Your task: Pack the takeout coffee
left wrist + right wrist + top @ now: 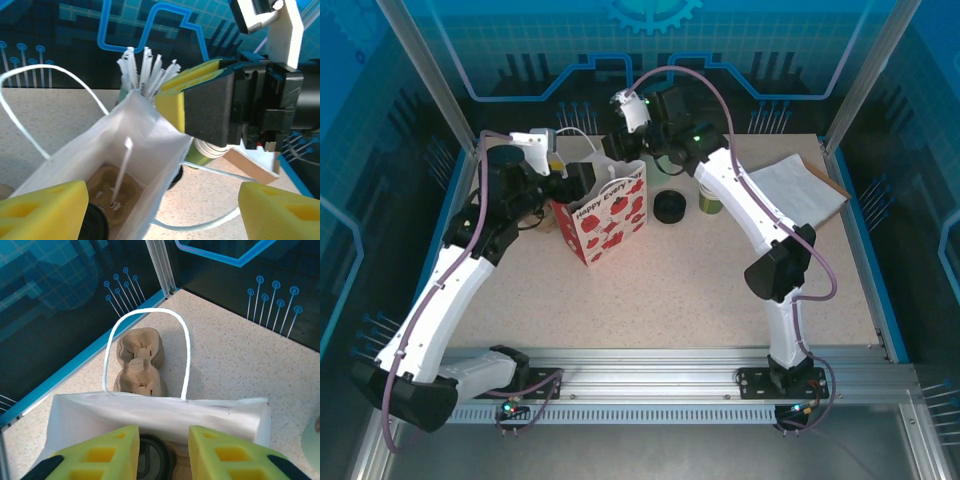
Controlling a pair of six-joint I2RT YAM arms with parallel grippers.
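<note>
The takeout coffee shows as a round black lid (156, 460) low inside the white paper bag (160, 415), which is printed with red hearts (610, 215). The same lid (94, 226) sits beside a brown pulp carrier (117, 187) on the bag's floor. My right gripper (164, 455) hangs over the bag's mouth, open, with its yellow fingers (197, 102) apart and off the lid. My left gripper (165, 212) is open wide at the bag's top edge (582, 182), one finger over the bag's inside and the other outside, with the side wall and a handle loop between them.
A stack of green cups (710, 200) and a pile of black lids (670, 207) stand right of the bag. Wrapped straws (145, 70) stick up behind it. Spare pulp carriers (140, 362) lie left of the bag. Flat paper bags (800, 190) lie at the back right.
</note>
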